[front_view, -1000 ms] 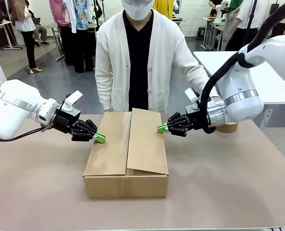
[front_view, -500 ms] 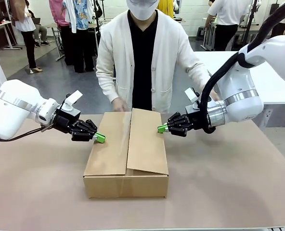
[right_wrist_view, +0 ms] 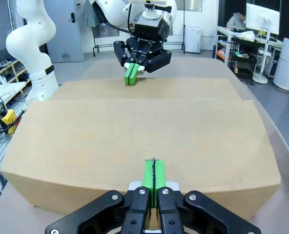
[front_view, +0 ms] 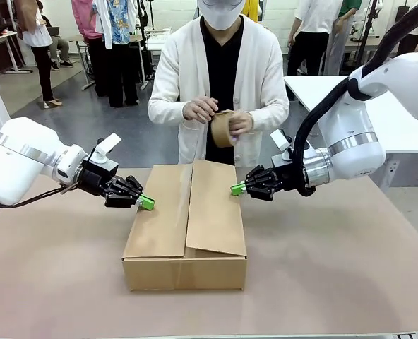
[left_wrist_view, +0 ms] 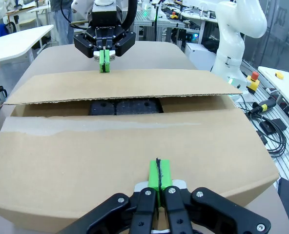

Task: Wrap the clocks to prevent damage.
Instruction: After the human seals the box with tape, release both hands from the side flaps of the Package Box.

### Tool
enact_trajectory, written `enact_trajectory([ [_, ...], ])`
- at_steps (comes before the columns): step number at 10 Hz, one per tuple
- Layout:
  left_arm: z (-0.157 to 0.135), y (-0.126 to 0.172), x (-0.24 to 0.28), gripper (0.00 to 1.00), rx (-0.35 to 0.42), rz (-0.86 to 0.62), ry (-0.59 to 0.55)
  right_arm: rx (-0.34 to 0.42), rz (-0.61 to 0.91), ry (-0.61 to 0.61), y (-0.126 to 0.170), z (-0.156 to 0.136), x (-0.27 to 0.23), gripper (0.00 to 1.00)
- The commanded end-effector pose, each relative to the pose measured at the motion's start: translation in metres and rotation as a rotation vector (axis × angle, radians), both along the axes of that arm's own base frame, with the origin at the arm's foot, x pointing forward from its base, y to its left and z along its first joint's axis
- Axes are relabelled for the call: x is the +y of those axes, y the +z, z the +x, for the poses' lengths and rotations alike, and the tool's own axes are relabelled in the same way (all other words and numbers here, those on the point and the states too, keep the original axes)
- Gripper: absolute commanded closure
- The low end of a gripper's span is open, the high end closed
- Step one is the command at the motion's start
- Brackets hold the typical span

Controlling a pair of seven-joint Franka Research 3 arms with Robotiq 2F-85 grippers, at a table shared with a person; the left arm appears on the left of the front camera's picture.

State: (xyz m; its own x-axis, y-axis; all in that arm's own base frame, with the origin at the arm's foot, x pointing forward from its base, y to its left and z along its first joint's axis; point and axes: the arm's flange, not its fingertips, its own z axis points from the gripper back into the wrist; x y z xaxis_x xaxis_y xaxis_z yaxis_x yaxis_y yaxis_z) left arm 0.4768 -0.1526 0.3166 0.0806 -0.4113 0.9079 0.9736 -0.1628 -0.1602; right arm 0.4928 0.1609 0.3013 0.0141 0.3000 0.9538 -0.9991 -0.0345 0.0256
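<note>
Central on the brown tabletop [front_view: 336, 268] lies the brown cardboard box [front_view: 184, 226], its flap seam running from far edge to near edge. Dark shapes [left_wrist_view: 125, 106] inside are probably the clocks. The closed, empty left gripper [front_view: 147, 203] and right gripper [front_view: 237, 188] flank it. The person holds a brown tape roll [front_view: 223, 128] beyond the seam's far end.

Plain brown cardboard box [front_view: 185, 226], black left gripper [front_view: 147, 203] and right gripper [front_view: 236, 188], green-padded, beside it, brown tape roll [front_view: 223, 128] behind it
</note>
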Motion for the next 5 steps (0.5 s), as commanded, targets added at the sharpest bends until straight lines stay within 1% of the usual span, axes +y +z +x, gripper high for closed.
enact_trajectory([
  [1,-0.0004,-0.0042,-0.0007,1.0,0.002,0.01,0.005,0.006,-0.007,-0.002,-0.0043,-0.0008,0.0015,0.99],
  [5,-0.0004,-0.0042,-0.0007,1.0,0.002,0.01,0.005,0.006,-0.007,-0.002,-0.0043,-0.0008,0.0015,0.99],
])
